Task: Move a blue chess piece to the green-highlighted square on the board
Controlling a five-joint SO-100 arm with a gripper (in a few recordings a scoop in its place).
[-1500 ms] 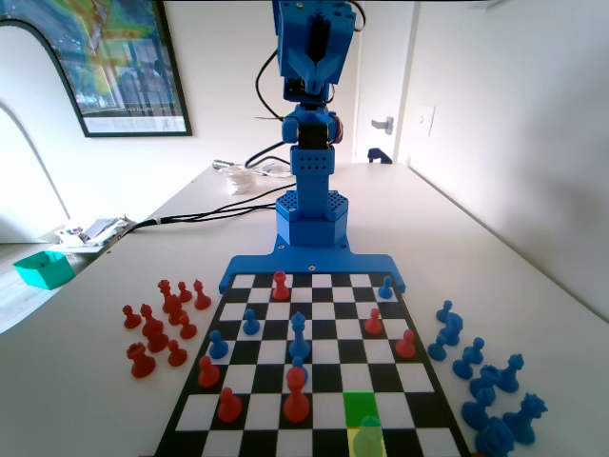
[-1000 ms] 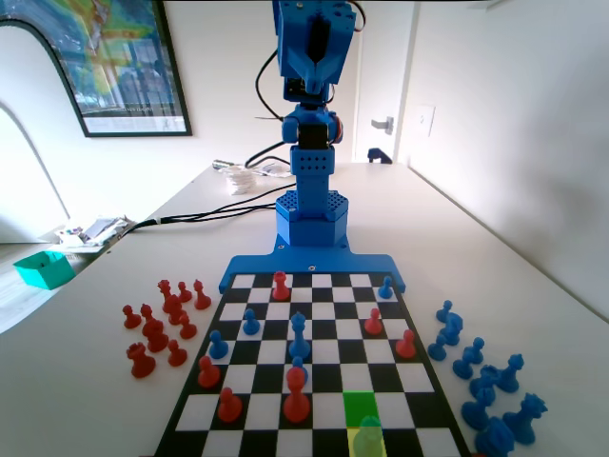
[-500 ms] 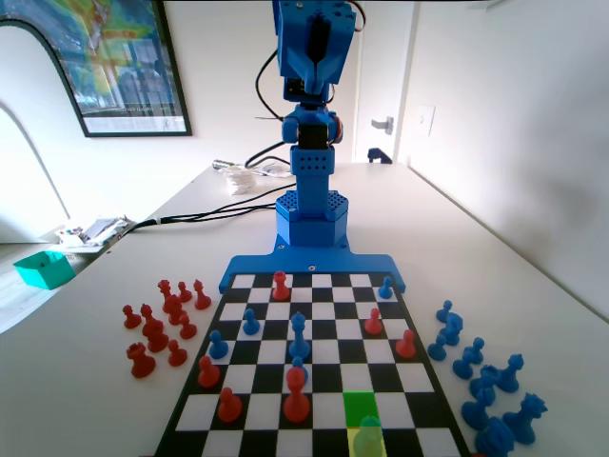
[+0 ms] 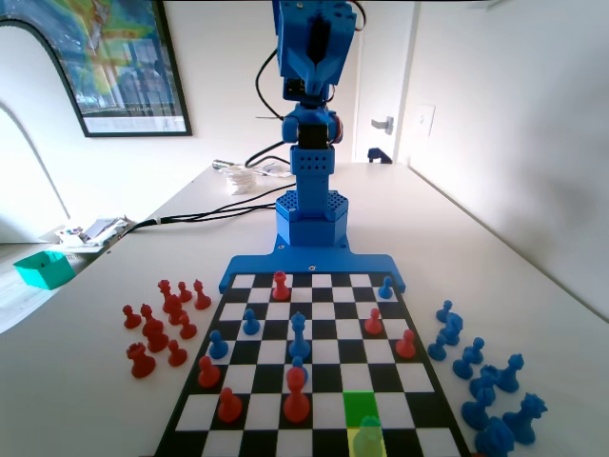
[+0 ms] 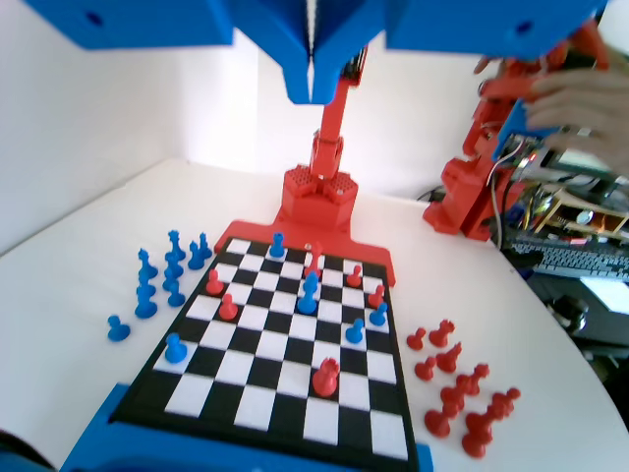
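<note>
Item, the board [image 4: 314, 367]: black-and-white chequered, flat on the table [image 4: 495, 257], its far edge in the fixed view joined to the blue arm's base plate.

Item, the gripper [image 5: 312, 84]: we see it in the wrist view hanging from the top edge, raised well above the board, its two jaws pressed together with nothing between them — closed and empty.

Item, the green-highlighted square [image 4: 359, 407]: second row from the near edge in the fixed view, right of centre, unoccupied.

Item, the blue chess piece [image 4: 367, 436]: a short pawn tinted yellow-green, standing on the pale yellow square directly in front of the green one, at the picture's bottom edge. In the wrist view we place it as the blue pawn [image 5: 278, 244] on the far row.

Item, other pieces on the board: a taller blue piece [image 4: 299, 335] near the centre, red pawns [image 4: 296, 392] and blue pawns scattered about.

Item, off-board stock — red pieces [image 4: 160, 326] grouped left of the board in the fixed view, blue pieces [image 4: 481, 381] grouped right.
</note>
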